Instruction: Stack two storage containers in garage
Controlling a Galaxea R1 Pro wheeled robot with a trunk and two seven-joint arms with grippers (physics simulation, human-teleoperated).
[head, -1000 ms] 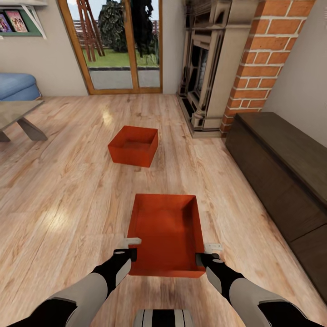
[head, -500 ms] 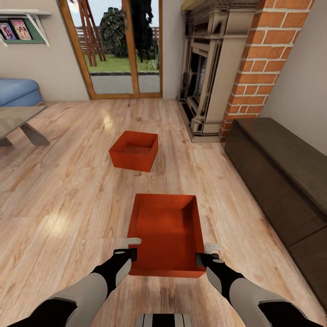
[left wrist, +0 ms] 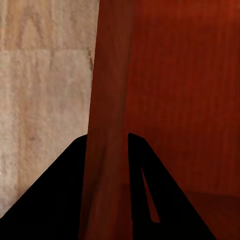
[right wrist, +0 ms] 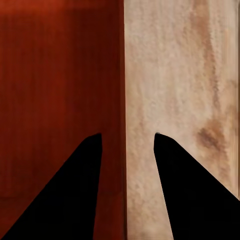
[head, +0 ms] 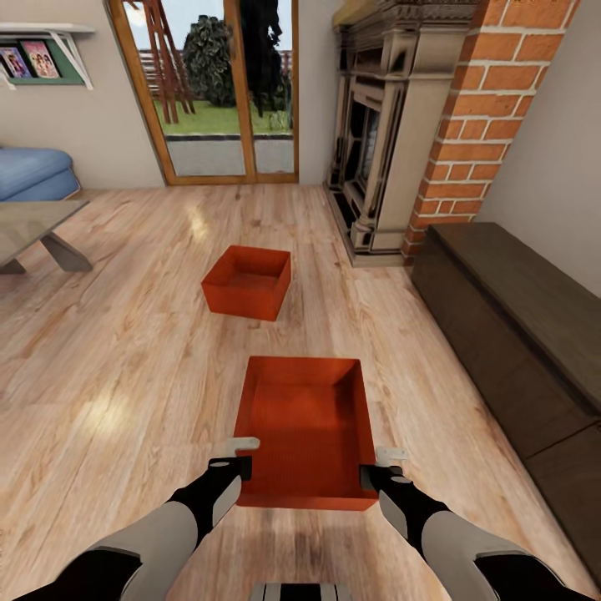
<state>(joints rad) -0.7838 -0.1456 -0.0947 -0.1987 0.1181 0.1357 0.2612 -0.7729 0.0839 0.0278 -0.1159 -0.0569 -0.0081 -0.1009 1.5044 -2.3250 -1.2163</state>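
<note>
Wood-plank living room floor (head: pixel 125 351); fireplace (head: pixel 376 150), two storage containers (head: pixel 305 430).

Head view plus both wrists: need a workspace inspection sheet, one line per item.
Surface: light wood-plank floor, living room.
Job's things: near bin carried between both grippers, open side up; far bin on the planks ahead, apart from it.
Clutter: nothing seen.
Grippers: left gripper on the near bin's left wall, fingers straddling it in the wrist view; right gripper on the right wall, wall between its fingers.
Cables: nothing seen.
Surroundings: brick fireplace, glass doors, dark cabinet at right, blue sofa and table at left.
</note>
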